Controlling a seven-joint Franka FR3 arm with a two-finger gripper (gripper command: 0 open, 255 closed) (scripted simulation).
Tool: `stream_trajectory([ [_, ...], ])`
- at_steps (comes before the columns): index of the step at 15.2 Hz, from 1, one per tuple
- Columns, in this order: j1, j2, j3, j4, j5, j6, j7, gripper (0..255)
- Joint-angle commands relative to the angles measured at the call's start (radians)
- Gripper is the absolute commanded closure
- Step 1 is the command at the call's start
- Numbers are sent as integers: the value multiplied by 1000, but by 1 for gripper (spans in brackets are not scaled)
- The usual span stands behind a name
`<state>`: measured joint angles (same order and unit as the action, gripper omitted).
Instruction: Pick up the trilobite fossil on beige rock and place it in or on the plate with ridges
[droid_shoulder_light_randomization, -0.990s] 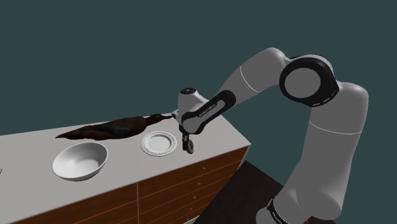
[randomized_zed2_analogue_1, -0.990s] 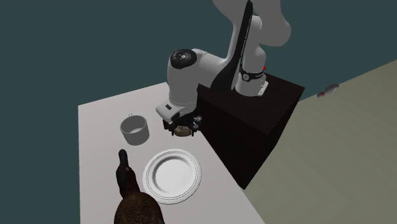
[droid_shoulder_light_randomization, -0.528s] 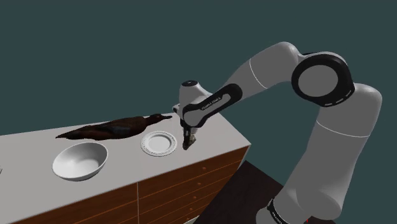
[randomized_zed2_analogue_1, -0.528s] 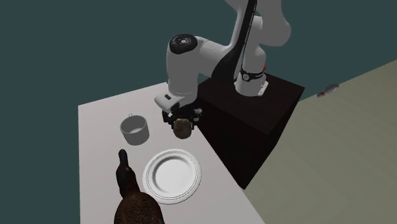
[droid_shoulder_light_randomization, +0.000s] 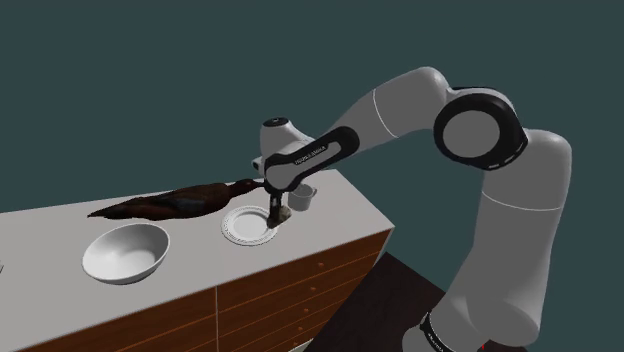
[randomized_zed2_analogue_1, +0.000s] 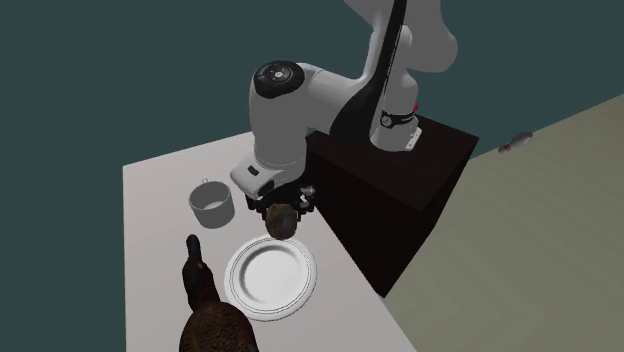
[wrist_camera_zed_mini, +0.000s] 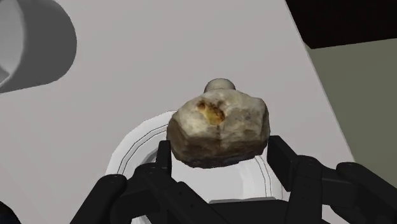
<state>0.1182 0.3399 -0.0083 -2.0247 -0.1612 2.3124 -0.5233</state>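
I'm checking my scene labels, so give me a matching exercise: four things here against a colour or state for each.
1 fossil rock
2 plate
3 duck figure
4 bowl

A dark brown, lying down
B deep, white, empty
C clasped by the gripper
D flat, white, empty

Pairs: 1-C, 2-D, 3-A, 4-B

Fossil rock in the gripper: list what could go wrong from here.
1. The fossil rock hangs near the rim of the plate, not over its middle; released now, it might tip off onto the counter.
2. The gripper clasps a lumpy, uneven surface, so the rock may slip.
3. The cup stands close to the gripper and could be knocked.
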Motion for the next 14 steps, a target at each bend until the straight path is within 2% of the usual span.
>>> stream_trajectory([
  [1, 11, 75, 6, 122, 5, -48, 8, 255],
  [6, 43, 245, 19, 404, 13, -165, 33, 255],
  [7, 54, 309, 22, 514, 15, -211, 39, 255],
  [14, 55, 361, 19, 501, 10, -147, 48, 255],
])
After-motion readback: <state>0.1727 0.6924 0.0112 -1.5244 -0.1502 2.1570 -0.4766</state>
